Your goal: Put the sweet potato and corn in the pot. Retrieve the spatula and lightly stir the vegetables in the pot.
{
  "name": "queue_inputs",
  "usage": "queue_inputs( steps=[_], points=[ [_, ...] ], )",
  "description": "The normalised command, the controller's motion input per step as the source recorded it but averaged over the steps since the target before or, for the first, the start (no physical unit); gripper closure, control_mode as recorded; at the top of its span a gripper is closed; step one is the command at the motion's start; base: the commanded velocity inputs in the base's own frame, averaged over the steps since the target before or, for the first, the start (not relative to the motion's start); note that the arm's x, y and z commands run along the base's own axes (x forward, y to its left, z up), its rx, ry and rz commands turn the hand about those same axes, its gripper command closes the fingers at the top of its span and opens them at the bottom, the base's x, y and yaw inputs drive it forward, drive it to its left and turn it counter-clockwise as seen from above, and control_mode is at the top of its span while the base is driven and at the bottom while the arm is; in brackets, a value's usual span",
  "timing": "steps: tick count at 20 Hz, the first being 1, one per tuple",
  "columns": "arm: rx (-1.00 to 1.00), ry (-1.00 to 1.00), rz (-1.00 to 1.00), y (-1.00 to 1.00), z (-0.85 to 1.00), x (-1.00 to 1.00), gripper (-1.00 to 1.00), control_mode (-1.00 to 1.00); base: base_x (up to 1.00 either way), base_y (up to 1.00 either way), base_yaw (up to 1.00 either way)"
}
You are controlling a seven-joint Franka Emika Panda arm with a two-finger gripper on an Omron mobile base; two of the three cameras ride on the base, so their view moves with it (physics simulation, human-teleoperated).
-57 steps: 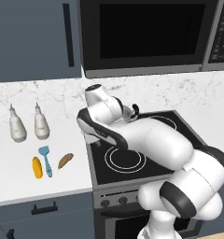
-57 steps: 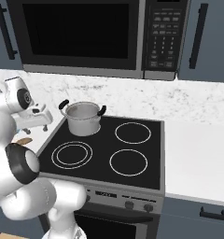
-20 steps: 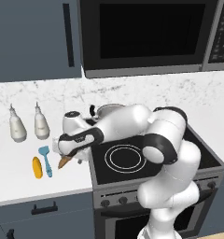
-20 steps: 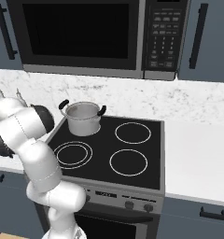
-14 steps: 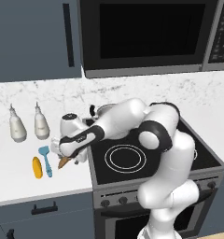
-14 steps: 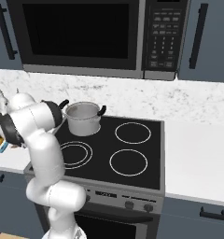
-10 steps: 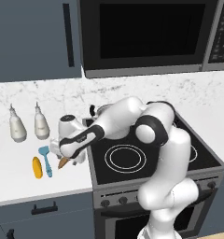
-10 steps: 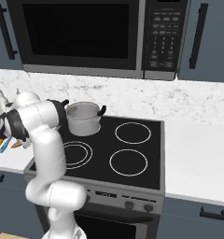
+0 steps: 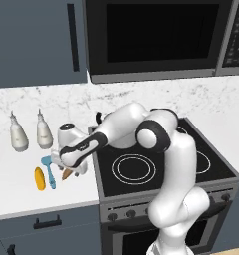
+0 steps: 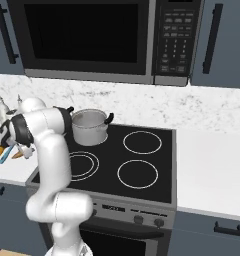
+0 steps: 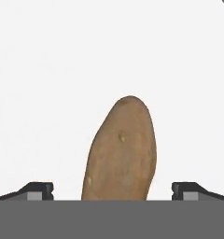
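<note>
Two white bottles stand at the far left of the white marble worktop, left of the stove. In front of them lie the corn and, just beside it toward the stove, the spatula. Next along, between spatula and stove, the sweet potato lies flat on the worktop, with the gripper bent low over it. Seen from the hand, the tuber runs lengthwise between the two fingertips, which stand spread wide to either side and well clear of its skin; nothing is gripped.

The first step, picking up the sweet potato, appears to be in hand, and none of the task's things has reached the pot. The next move seems to call for a short descent, then closing the jaws across the tuber's narrow width before lifting it clear of the spatula and carrying it right.

The pot, steel with black handles, sits on the stove's back left burner and looks empty from the right base view. A black microwave hangs above the stove between dark blue-grey cabinets, with a marble backsplash behind. More worktop stretches away right of the stove.
</note>
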Motion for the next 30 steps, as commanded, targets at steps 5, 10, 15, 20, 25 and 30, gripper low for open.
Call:
queue_inputs(
  steps=[5, 10, 15, 20, 25, 30],
  points=[
    [0.0, 0.01, 0.0, 0.0, -0.03, 0.0, 1.0, -1.0, 0.0, 0.0, 0.0],
    [0.0, -0.01, 0.0, -0.02, -0.06, -0.02, 1.0, -1.0, 0.0, 0.0, 0.0],
    [0.01, -0.13, 0.0, -0.52, 0.43, -0.39, 1.0, -1.0, 0.0, 0.0, 0.0],
    [0.0, -0.12, 0.0, -1.0, 0.79, -0.74, 1.0, -1.0, 0.0, 0.0, 0.0],
    [0.0, -0.01, 0.05, -0.86, 0.0, -0.09, 1.0, -1.0, 0.0, 0.0, 0.0],
    [-0.02, -0.09, 0.09, -0.94, 0.58, -0.17, 1.0, -1.0, 0.0, 0.0, 0.0]
  ],
)
